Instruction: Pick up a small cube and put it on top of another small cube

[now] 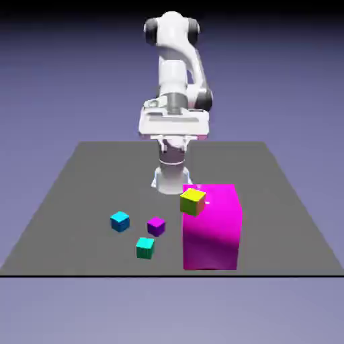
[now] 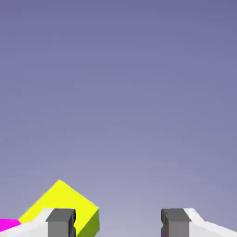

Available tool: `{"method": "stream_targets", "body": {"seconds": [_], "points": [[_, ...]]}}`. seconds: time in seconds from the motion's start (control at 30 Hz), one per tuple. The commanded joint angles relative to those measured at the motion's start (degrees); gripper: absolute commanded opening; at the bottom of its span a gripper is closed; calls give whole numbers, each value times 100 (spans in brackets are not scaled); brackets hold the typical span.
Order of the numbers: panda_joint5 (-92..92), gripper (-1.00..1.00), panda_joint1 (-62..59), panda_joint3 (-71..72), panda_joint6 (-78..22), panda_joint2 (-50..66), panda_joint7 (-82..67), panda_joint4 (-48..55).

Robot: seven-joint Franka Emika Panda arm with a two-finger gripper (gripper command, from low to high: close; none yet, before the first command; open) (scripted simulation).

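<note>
The table (image 1: 87,168) is a flat grey slab before a plain blue-violet backdrop. The arm (image 1: 176,74) stands near its middle, well in from the far edge.

A large magenta block (image 1: 211,232) sits near the front edge, right of centre in the exterior view. The yellow cube (image 1: 193,201) is at the block's upper left corner, tilted – whether it rests on the block cannot be told.

Three more cubes lie apart, left of the block:
- cyan cube (image 1: 119,221), farthest left
- purple cube (image 1: 156,226), nearest the block
- teal cube (image 1: 145,247), closest to the front edge

Gripper (image 2: 118,223): jaws apart, nothing between them – the hand view shows mostly backdrop
</note>
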Motion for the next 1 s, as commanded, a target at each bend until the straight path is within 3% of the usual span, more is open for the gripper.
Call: {"method": "stream_targets", "body": {"seconds": [0.0,0.57,0.77,0.8,0.97], "points": [[59,0,-146,65,-191,208,93,51],[1060,0,-2614,1163,-3403,3739,1672,913],[1060,0,-2486,1135,-2200,4836,1657,810],[1060,-100,-2486,1135,-2200,4836,1657,810],[1060,-100,-2583,1156,-3110,4006,1669,888]]}}
